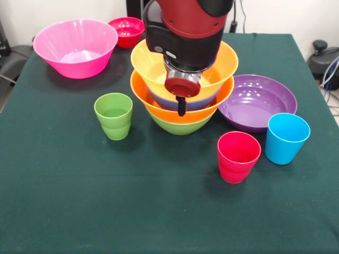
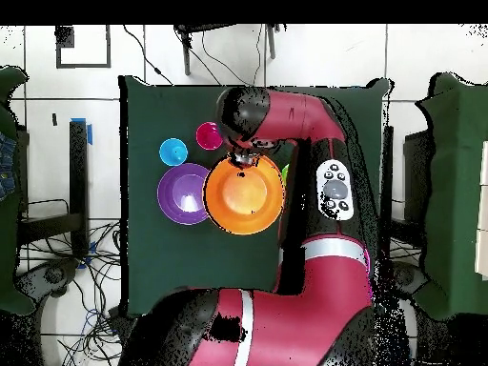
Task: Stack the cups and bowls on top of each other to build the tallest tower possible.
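Observation:
The tower stands mid-table: a green bowl as base, an orange bowl, a blue bowl and a yellow bowl on top. My gripper hangs at the tower's near rim; its grip is hidden. A green cup stands left of the tower. The red cup and light blue cup stand at the front right. A purple bowl touches the tower's right side. At the back left are a pink bowl and a small red bowl.
A dark green cloth covers the table. In the overhead view my arm hides the pink and small red bowls. Cables and dark equipment lie beyond the table's right edge.

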